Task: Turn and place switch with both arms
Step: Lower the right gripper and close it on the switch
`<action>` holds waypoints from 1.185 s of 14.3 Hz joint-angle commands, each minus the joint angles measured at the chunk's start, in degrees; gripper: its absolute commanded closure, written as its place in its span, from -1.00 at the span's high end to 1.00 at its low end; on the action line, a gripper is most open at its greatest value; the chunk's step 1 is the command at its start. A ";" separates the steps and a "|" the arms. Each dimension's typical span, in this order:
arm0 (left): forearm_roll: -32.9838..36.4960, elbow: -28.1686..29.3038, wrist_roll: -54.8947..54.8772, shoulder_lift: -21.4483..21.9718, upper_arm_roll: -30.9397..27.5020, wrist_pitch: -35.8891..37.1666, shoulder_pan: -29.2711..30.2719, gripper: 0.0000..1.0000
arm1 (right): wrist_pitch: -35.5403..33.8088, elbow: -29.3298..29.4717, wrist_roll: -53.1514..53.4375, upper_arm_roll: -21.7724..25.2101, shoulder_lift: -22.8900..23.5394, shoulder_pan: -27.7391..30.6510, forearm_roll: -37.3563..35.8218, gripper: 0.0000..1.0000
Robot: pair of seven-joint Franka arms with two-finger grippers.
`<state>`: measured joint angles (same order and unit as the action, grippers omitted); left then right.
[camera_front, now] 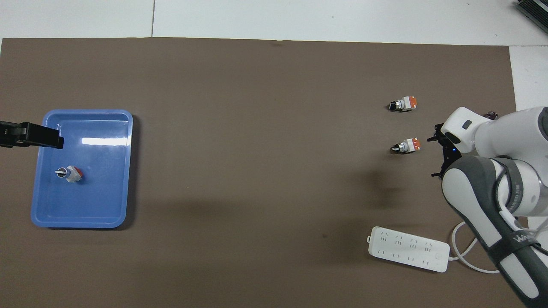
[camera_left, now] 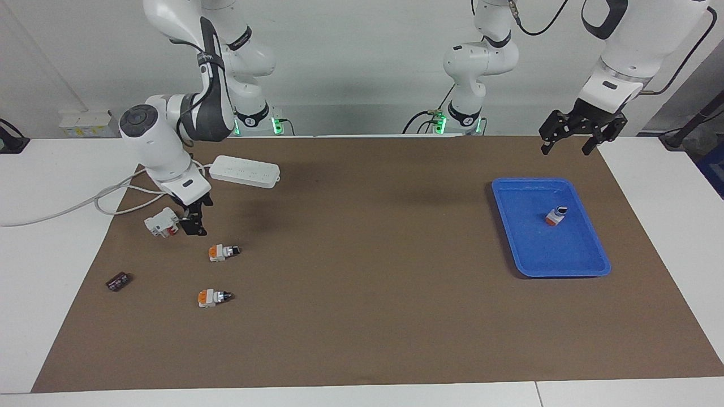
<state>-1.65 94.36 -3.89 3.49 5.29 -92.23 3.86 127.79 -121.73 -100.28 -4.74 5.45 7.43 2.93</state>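
Two switches lie on their sides on the brown mat at the right arm's end: one point(camera_left: 223, 251) point(camera_front: 406, 146) nearer to the robots, one point(camera_left: 214, 297) point(camera_front: 403, 104) farther. Each has an orange end block, a white-grey body and a black knob. A third switch point(camera_left: 556, 215) point(camera_front: 69, 173) lies in the blue tray point(camera_left: 588, 265) point(camera_front: 85, 214). My right gripper point(camera_left: 193, 225) point(camera_front: 439, 156) is open and empty, low over the mat between the nearer switch and the breaker block. My left gripper point(camera_left: 568, 146) is open and empty, raised over the tray.
A white-and-red breaker block point(camera_left: 161, 222) lies beside the right gripper; the arm hides it in the overhead view. A dark chip point(camera_left: 118, 281) point(camera_front: 490, 114) lies near the mat's edge. A white power strip point(camera_left: 245, 171) point(camera_front: 409, 249) with its cable lies close to the right arm's base.
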 commanded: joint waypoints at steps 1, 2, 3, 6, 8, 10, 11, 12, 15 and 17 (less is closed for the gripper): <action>-0.64 2.15 -0.24 1.95 -0.46 -0.41 -0.60 1.00 | 3.77 0.09 -10.08 -0.45 3.42 1.27 3.13 1.00; -0.64 2.15 -0.24 1.95 -0.46 -0.41 -0.60 1.00 | 4.91 0.09 -11.42 -0.36 4.30 1.27 3.13 1.00; -0.64 2.15 -0.33 1.95 -0.46 -0.41 -0.60 1.00 | 6.23 0.18 -12.73 -0.36 5.26 1.27 3.05 1.00; -0.64 2.32 -0.33 2.04 -0.46 -0.50 -0.52 1.00 | 9.14 0.27 -14.94 -0.45 7.29 1.18 3.13 1.00; -0.64 2.67 -0.33 2.22 -0.46 -0.50 -0.52 1.00 | 9.41 0.27 -15.12 -0.45 8.08 1.10 3.05 1.00; -0.64 2.94 -0.42 2.22 -0.46 -0.59 -0.60 1.00 | 11.60 0.27 -16.35 -0.45 9.22 0.66 3.04 1.00; -0.64 3.03 -0.42 2.22 -0.46 -0.59 -0.52 1.00 | 11.69 0.36 -16.52 -0.54 10.27 1.00 3.13 1.00; -0.64 3.03 -0.51 2.31 -0.46 -0.59 -0.52 1.00 | 12.39 0.44 -16.79 -0.54 10.81 1.27 3.13 1.00; -0.64 3.99 -0.51 2.75 -0.46 -1.20 -0.52 1.00 | 14.15 1.06 -16.97 -0.54 11.51 1.10 3.22 1.00; -0.64 3.99 -0.51 2.92 -0.46 -1.20 -0.52 1.00 | 14.15 1.06 -16.97 -0.54 12.56 1.18 3.40 1.00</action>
<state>-1.67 95.79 -3.89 4.12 5.37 -92.32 3.85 141.37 -121.43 -115.08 -4.84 16.69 7.89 4.51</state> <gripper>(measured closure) 0.000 0.000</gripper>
